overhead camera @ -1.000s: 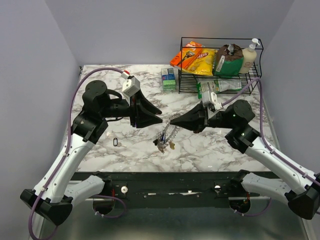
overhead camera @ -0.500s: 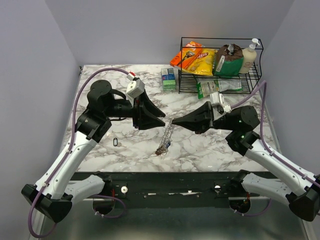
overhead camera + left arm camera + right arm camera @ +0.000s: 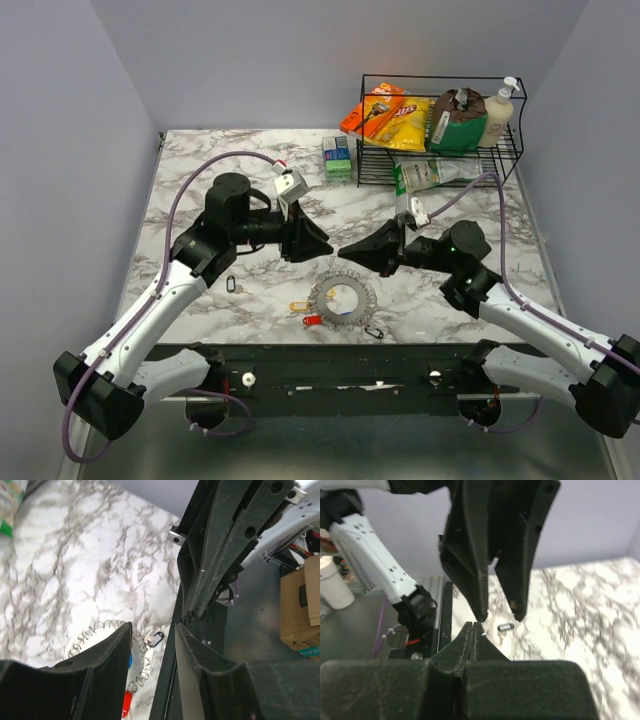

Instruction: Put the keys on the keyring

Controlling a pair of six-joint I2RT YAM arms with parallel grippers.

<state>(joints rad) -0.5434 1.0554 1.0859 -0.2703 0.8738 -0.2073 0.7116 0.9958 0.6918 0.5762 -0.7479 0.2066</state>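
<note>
- The print on the yellow snack bag [image 3: 408, 122] in the black wire rack [image 3: 372, 150] was too small to read, and so was the teal label on the brown cardboard box [image 3: 301, 600] seen from the left wrist.
- A second earlier, the thin silver wire keyring [image 3: 322, 296] hung in a bunch under the grippers. It now lay flat on the white marbled table [image 3: 200, 170], near its front edge.
- Small silver wire loops ran around it, with a yellow-headed key [image 3: 298, 306] and a red-headed key [image 3: 313, 320] at its left.
- The left gripper [image 3: 328, 245] had shifted right, its jaws partly apart.
- The right gripper [image 3: 343, 252] met it almost tip to tip above the ring, jaws pressed together.
</note>
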